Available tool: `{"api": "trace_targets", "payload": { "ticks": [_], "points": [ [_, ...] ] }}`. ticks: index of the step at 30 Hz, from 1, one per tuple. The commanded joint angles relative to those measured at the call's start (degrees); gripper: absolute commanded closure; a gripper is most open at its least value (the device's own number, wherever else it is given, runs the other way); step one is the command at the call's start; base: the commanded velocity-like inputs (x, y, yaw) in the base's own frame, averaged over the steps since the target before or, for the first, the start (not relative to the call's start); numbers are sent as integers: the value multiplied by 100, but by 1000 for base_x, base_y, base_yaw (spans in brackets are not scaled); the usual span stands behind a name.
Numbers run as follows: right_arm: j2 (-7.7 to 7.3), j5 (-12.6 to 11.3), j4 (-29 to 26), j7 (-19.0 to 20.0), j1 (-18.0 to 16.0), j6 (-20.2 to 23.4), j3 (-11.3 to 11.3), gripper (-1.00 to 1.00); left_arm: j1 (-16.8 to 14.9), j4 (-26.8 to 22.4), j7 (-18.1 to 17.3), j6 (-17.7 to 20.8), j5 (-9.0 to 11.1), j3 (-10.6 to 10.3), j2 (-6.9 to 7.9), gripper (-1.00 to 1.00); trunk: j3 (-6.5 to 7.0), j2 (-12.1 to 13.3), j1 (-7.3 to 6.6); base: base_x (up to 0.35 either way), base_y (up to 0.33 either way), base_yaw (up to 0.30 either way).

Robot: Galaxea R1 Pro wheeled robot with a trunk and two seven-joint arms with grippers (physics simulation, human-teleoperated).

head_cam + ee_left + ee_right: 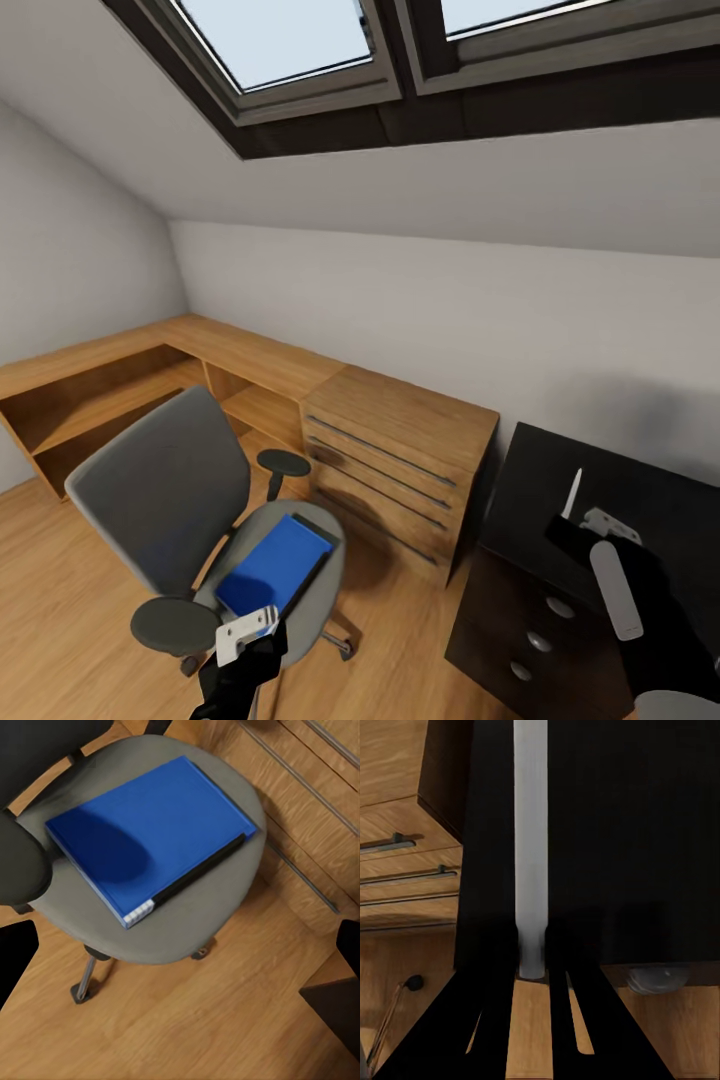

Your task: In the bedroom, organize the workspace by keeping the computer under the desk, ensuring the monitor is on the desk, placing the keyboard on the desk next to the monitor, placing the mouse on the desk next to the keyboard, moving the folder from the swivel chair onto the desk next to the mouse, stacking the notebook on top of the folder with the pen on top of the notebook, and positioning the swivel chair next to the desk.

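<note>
Folder (150, 832) is lying flat on the chair (160, 490) seat, just ahead of our left end effector (245, 632), spine edge running diagonally. We are hovering it open there, while our right end effector (531, 967) is gripping the pen (530, 832) over the desk (650, 500).

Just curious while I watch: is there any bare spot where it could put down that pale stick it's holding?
The black desk top around the right tool looks bare, from its edge beside the wooden drawer cabinet back to the wall. The cabinet's top is free too. The swivel chair seat is crowded: the blue folder covers most of it.
</note>
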Motion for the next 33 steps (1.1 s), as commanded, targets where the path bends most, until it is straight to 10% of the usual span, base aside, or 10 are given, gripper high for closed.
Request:
{"api": "trace_targets", "payload": {
  "ticks": [1,22,33],
  "points": [
    [-3,-71,28,-29,-4,13,15,100,-3,-11,38,20,25,-17,5,-100,-7,-6,2,19,-2,0],
    [-16,-15,819,19,-12,-242,258,100,-3,-19,42,6,-20,-63,5,-100,-7,-6,2,3,0,0],
    [-17,126,892,19,-13,-303,339,100,14,-19,727,-12,-416,-516,5,-100,-7,-6,2,233,0,0]
  ]
}}
